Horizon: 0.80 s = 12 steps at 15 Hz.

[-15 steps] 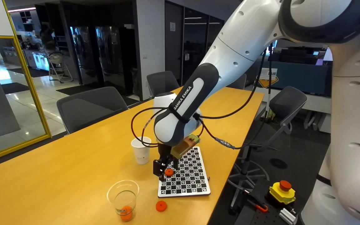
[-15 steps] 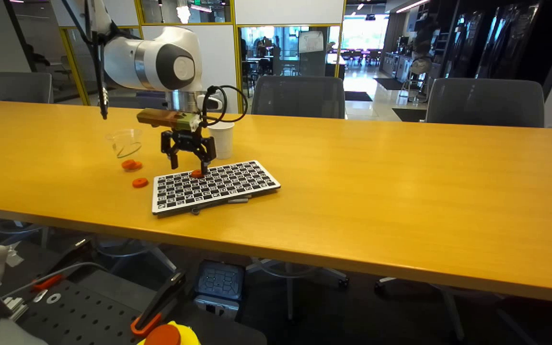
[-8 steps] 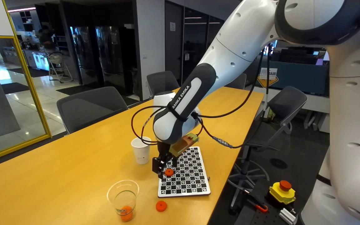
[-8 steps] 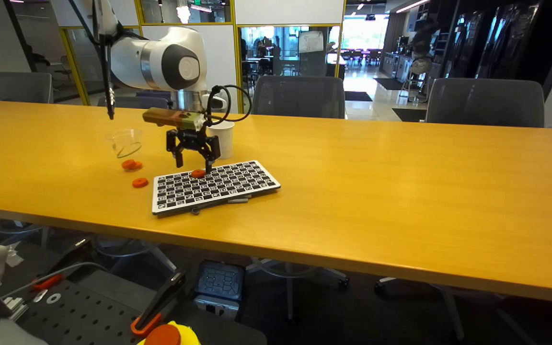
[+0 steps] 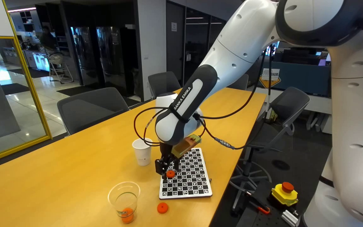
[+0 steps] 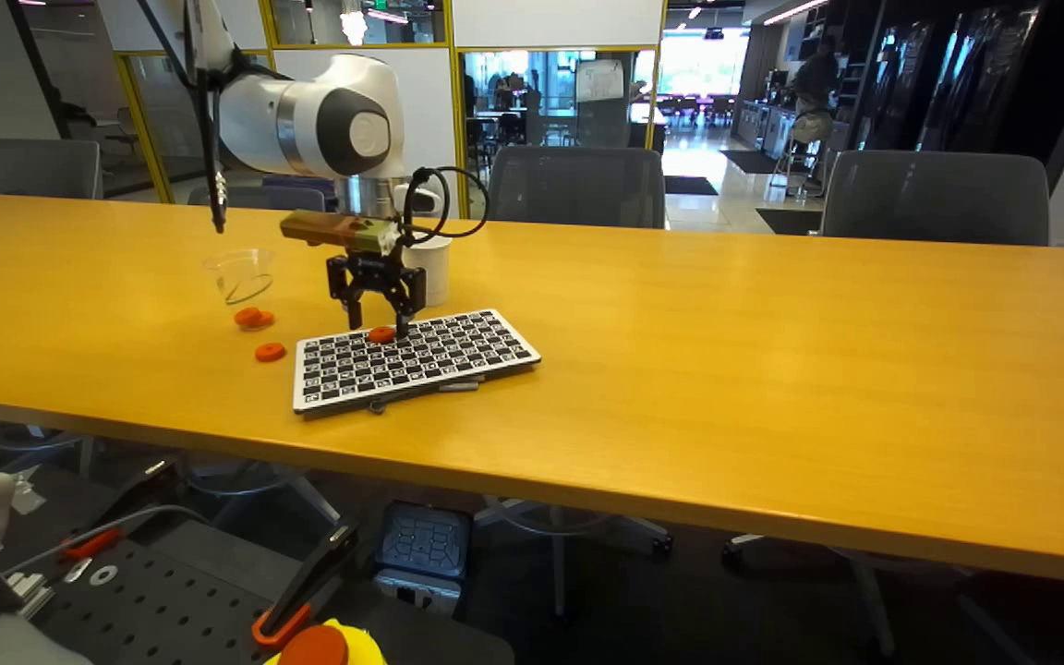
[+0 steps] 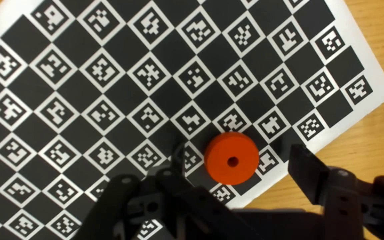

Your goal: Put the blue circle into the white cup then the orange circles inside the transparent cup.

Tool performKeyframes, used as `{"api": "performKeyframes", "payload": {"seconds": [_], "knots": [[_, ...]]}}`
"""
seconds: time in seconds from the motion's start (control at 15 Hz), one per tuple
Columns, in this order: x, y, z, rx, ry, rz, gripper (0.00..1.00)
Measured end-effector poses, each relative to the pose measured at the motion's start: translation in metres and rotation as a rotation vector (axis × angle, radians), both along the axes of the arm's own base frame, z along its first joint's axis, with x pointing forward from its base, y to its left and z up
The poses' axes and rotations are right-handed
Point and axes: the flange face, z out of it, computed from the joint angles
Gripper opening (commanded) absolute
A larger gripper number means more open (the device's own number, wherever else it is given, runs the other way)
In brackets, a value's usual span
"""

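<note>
Low and just right of centre in the wrist view, here's our orange disc (image 7: 232,158), flat on the checkered board (image 7: 172,93), and it sits in the gap of the gripper (image 6: 378,327)! One of the black fingers (image 7: 307,173) stands to its right, the partner to its left, jaws well apart, nothing gripped, patterned board showing on either side; the left-hand gap looks a touch tighter. It's round, so no long axis to line up with, and side-to-side centring is the whole game. Height's the doubt: I can't tell whether those tips are low enough to bite. I'd call this the lining-up for a grasp. Now outward, to the bottom of an exterior view, where a second orange disc (image 5: 162,208) lies loose on the table (image 5: 58,176). Left of it in that frame, the transparent cup (image 5: 115,197), orange discs (image 5: 128,217) showing at its base, apparently inside, the likely target! Above it, nearer the middle, stands the white cup (image 5: 143,154), upright, its inside hidden, and no blue circle in sight. So squeeze, lift, then swing down and left in that frame looks like the play
</note>
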Motion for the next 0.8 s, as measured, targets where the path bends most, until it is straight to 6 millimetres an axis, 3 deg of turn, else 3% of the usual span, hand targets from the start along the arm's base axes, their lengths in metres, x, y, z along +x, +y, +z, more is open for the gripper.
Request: {"api": "performKeyframes", "payload": {"seconds": [0.27,0.6,0.8], "knots": [[0.0,-0.001,0.0,-0.001,0.0,-0.008,0.2],[0.002,-0.001,0.001,-0.002,-0.003,-0.02,0.24],[0.0,0.01,0.003,-0.009,-0.008,0.011,0.24]]}}
